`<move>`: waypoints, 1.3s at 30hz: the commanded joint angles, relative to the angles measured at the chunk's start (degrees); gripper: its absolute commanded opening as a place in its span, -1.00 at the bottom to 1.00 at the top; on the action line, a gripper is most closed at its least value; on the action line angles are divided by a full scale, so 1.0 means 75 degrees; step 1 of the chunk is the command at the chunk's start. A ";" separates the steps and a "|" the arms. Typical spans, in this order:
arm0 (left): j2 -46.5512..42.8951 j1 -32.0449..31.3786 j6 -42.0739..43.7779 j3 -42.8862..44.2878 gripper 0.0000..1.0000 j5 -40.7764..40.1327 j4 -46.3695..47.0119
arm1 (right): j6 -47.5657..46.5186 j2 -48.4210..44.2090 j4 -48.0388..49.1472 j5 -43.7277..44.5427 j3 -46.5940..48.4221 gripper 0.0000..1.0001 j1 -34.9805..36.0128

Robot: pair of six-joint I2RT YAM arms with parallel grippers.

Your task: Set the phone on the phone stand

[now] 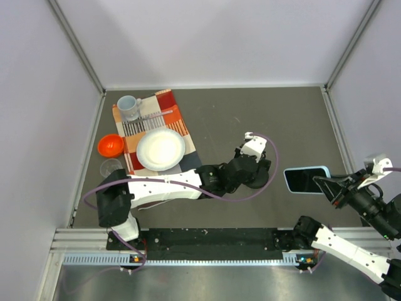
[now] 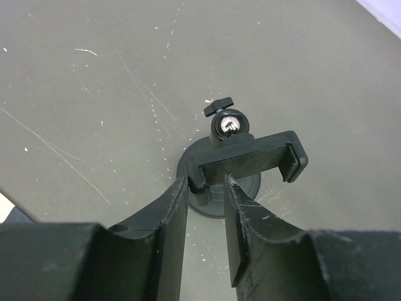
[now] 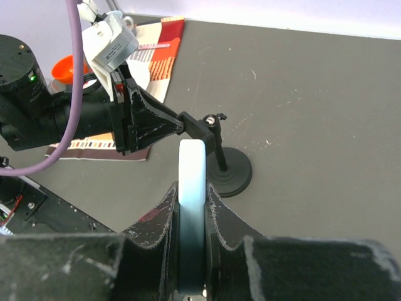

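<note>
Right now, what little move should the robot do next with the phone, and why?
Probably the right gripper should carry the phone left, toward the phone stand. It pinches the phone by its edge, off to the stand's right, and the stand's clip is empty. The left gripper has its fingers either side of the clip's end, seemingly to steady it.

I see the phone [image 1: 306, 180], black screen with a pale blue rim, at 3 o'clock, held above the dark grey table [image 1: 250, 113]. The phone stand [image 3: 232, 175] is black. At 10 o'clock: orange, red and white checked placemat [image 1: 168, 100], white plate [image 1: 161, 149], orange bowl [image 1: 110, 145].
</note>
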 commanded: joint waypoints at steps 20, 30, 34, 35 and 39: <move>-0.0341 0.0053 0.1204 -0.0895 -1.00 0.0134 0.1721 | -0.0298 0.0755 0.0865 -0.0878 -0.0327 -1.00 0.0007; -0.1712 0.0346 0.2433 -0.2219 -1.00 0.1810 0.2308 | -0.1036 0.1165 0.1263 -0.1688 -0.0808 -1.00 0.0007; -0.1877 0.0392 0.2471 -0.2372 -1.00 0.1928 0.2272 | -0.1060 0.1247 0.1404 -0.1617 -0.0656 -1.00 0.0019; -0.1923 0.0427 0.2459 -0.2442 -1.00 0.1940 0.2307 | -0.1083 0.1247 0.1416 -0.1640 -0.0621 -1.00 0.0007; -0.1842 0.0451 0.2307 -0.2385 -1.00 0.1836 0.2168 | -0.1107 0.1376 0.1462 -0.1908 -0.0667 -1.00 0.0007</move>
